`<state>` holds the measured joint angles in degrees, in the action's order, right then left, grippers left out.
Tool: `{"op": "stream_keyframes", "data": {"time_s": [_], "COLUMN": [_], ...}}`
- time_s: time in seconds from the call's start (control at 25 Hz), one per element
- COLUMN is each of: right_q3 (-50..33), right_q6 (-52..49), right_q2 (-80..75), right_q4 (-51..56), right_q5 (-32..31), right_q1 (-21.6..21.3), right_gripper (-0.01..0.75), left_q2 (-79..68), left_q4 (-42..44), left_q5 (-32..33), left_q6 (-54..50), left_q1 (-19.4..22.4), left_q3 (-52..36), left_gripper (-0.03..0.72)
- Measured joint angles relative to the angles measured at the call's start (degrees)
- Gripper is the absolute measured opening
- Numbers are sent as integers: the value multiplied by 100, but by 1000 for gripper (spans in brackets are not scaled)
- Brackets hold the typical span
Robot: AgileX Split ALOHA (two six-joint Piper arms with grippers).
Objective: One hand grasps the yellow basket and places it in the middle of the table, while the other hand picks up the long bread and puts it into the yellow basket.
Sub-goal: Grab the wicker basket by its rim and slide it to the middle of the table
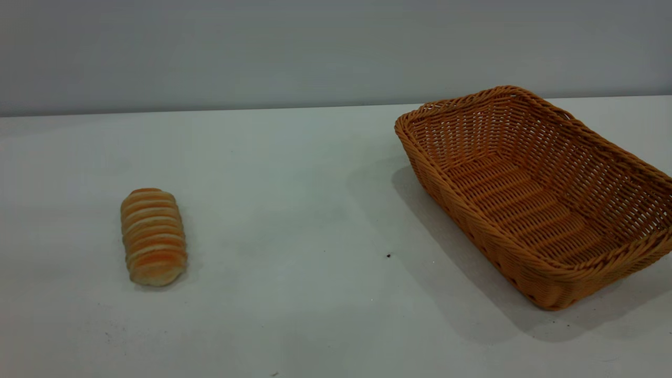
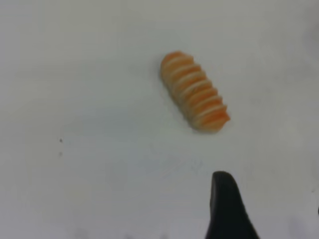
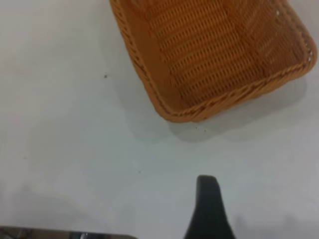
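While the large orange-tan woven wicker basket (image 1: 535,194) sits on the right side of the wide white worktop (image 1: 294,210), its long axis running diagonally and its near corner toward the front, the small golden-orange ridged bread roll (image 1: 153,237) lies flat well apart from it on the left side. The basket holds nothing. In the left wrist view a dark finger (image 2: 227,209) of the left tool hangs over bare worktop near the roll (image 2: 195,91), not touching it. In the right wrist view a dark finger (image 3: 208,209) of the right tool hangs near the basket's braided rim (image 3: 199,110), apart from it. Both tools are mostly open
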<state>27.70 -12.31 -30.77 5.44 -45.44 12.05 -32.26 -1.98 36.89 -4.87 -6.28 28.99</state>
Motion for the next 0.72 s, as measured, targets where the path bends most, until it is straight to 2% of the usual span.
{"op": "stream_keyframes", "data": {"time_s": [0.32, 0.72], "right_q3": [0, 51], "right_q6": [-436, -652], "right_q2": [-2300, -4364], "right_q4": [83, 829], "right_q5": [1442, 2801], "right_q1": [0, 0], "right_gripper": [556, 556], "left_q2": [-1715, -1843], "left_q4": [-150, -396], "left_q5": [-538, -709], "left_q6": [-18, -18], "left_q1": [0, 0], "left_q3": [0, 0], "left_gripper": [490, 490]}}
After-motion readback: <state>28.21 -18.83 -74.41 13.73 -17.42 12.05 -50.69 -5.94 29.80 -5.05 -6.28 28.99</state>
